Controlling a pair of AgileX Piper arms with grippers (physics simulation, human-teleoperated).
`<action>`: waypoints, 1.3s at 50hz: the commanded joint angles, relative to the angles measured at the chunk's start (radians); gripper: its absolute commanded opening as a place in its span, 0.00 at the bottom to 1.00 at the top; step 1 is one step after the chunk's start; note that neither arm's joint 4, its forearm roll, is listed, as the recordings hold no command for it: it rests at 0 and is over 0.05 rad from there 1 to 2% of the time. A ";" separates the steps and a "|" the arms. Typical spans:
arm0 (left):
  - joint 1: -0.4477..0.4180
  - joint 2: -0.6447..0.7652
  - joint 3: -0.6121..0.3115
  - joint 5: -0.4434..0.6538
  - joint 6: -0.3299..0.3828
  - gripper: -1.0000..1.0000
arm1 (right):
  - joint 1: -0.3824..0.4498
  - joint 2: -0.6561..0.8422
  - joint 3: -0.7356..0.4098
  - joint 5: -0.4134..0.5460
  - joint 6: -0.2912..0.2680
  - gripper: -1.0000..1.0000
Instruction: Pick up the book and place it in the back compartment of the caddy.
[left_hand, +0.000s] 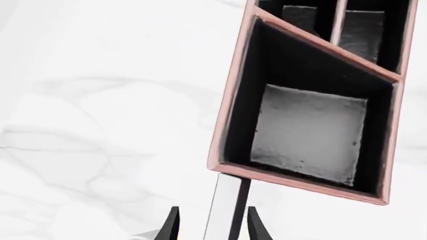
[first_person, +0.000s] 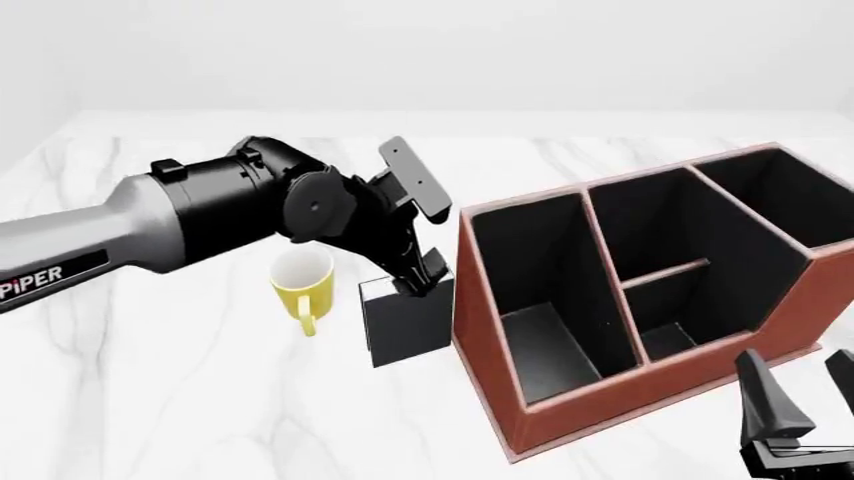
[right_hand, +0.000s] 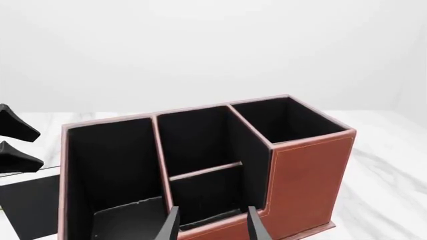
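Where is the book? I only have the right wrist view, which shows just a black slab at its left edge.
Observer: In the front view, the left gripper is open just above the book, which stands upright beside the caddy.
Operator: Anything close to it?
Observer: A yellow mug stands just left of the book.
Operator: Is the book over a compartment?
Observer: No. The left wrist view shows its edge outside the caddy's rim, next to the large end cell.

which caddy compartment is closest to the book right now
The long compartment at the caddy's left end. The book, below the open left pincer, stands just outside its wall; the other cells lie further right.
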 joint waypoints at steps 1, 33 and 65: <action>-0.014 0.016 0.054 -0.045 -0.016 1.00 | 0.001 0.004 0.000 -0.003 0.000 1.00; 0.011 0.121 0.088 -0.134 0.006 1.00 | 0.005 0.010 0.000 -0.009 0.006 1.00; 0.009 0.151 0.121 -0.169 -0.035 0.00 | 0.005 0.004 0.000 -0.005 0.007 1.00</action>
